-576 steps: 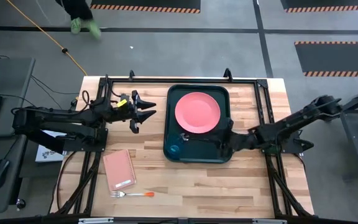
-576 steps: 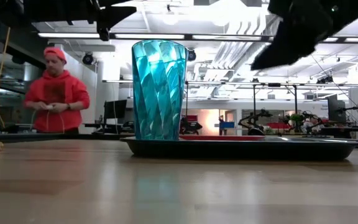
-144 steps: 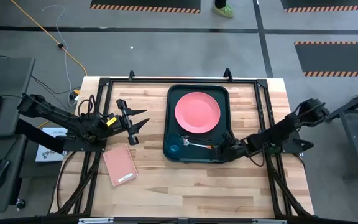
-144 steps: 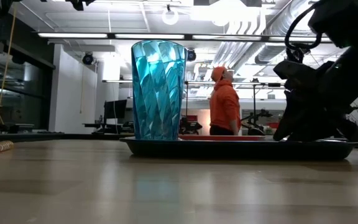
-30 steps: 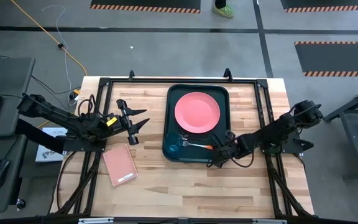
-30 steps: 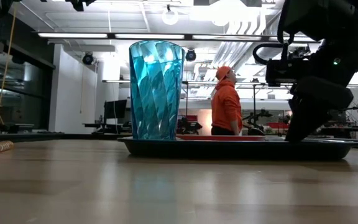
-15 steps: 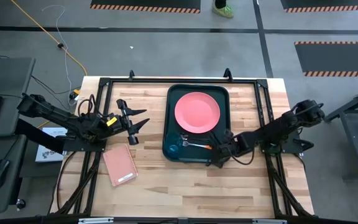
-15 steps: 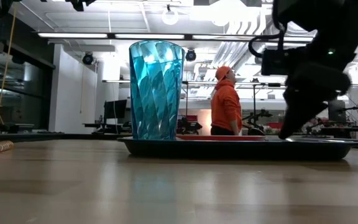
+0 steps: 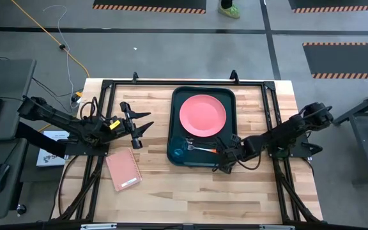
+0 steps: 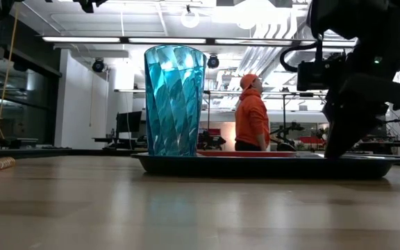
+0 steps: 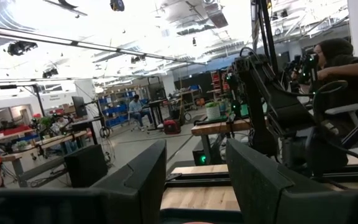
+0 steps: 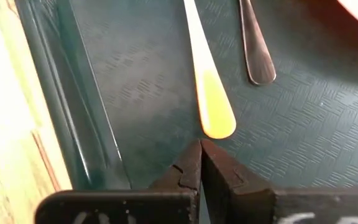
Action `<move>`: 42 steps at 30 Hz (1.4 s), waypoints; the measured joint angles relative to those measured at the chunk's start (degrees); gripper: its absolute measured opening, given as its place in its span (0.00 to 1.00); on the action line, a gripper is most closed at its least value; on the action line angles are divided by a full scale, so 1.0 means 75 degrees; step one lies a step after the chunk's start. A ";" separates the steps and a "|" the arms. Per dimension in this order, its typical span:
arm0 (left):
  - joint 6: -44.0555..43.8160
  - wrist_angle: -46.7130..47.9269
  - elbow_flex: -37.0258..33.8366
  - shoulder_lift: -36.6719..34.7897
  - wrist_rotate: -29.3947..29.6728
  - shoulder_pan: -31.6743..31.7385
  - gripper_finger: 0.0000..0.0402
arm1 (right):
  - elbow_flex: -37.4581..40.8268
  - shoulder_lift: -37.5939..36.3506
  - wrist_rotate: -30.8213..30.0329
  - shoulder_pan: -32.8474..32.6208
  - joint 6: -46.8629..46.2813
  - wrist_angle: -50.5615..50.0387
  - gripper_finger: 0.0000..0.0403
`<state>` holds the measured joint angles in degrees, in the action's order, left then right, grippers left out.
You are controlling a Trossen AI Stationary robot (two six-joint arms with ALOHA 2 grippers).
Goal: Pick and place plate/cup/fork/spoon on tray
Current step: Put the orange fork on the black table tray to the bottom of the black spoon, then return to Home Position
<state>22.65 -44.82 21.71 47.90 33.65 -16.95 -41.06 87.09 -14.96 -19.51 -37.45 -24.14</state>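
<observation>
The dark tray (image 9: 174, 108) holds the salmon plate (image 9: 202, 114) at its far part and the teal cup (image 9: 179, 152), standing upright at its near left corner. The orange-handled fork (image 12: 211, 102) and the dark spoon (image 12: 254, 50) lie side by side on the tray's floor, near the plate. My right gripper (image 12: 200, 144) is shut, low over the tray's near right corner (image 9: 221, 156), its tips right at the free end of the fork's handle. My left gripper (image 11: 194, 180) hangs open, with nothing between its fingers, above the table's left part (image 9: 142, 121). My right gripper's shut fingertips (image 12: 191, 155) stand right at the free end of the fork's orange handle (image 12: 219, 129), coming from the tray's right side along the handle. I cannot tell whether they touch it. The fork lies flat on the tray.
A pink notebook (image 9: 122, 172) lies on the table's near left part. A black frame (image 9: 171, 82) runs along the table's edges. A person in an orange hoodie (image 10: 253, 114) stands in the room behind. Bare wood shows near the front edge.
My right gripper has tipped up a little and come down again over the tray's near right corner, and has closed. The fork has moved from the table onto the tray; the spoon, cup and plate lie as before.
</observation>
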 joint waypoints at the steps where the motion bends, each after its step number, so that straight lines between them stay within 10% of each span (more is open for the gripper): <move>1: 0.0000 0.0000 0.0000 -0.0002 0.0000 -0.0003 0.39 | 0.0000 0.0008 -0.0003 0.0000 0.0000 -0.0011 0.00; 24: -0.0003 -0.0003 0.0000 -0.0003 0.0000 0.0000 0.39 | 0.0000 0.0440 -0.1138 0.0218 -0.0120 0.0392 0.00; 42: -0.0005 -0.0002 0.0000 -0.0003 0.0000 -0.0002 0.39 | -0.0428 0.0440 -0.0554 0.0318 0.1393 0.1560 0.00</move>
<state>22.62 -44.83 21.71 47.88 33.65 -16.96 -44.27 90.39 -19.11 -17.12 -27.00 -12.44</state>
